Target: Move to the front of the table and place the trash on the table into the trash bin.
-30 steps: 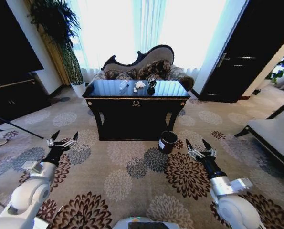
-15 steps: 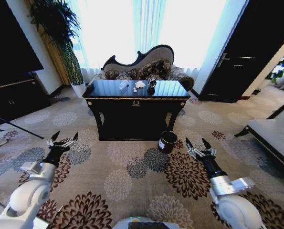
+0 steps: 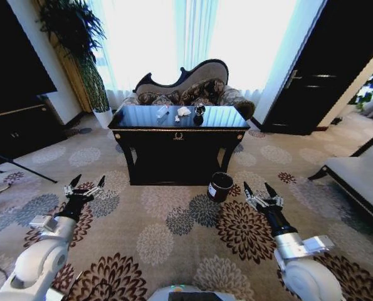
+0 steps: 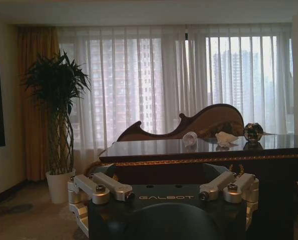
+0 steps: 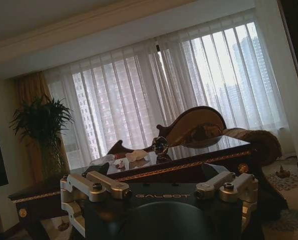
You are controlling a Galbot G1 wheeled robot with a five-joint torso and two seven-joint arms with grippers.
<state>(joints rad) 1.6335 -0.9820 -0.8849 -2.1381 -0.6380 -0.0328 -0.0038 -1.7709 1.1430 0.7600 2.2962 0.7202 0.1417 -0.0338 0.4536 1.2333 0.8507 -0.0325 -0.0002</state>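
Black table (image 3: 178,125) (trash (image 3: 183,111) on top) sits well beyond both spread-fingered hands, seemingly untouched.

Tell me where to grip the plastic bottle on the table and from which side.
Probably best across the ribbed middle of the bottle, coming down from above with a pincer. It lies on its side on the table, so its round body faces up.

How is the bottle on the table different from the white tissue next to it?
The bottle is clear and lies on its side; the tissue is white and crumpled into a lump. The bottle is long, the tissue roundish. Both rest on the black table, far from both open grippers.
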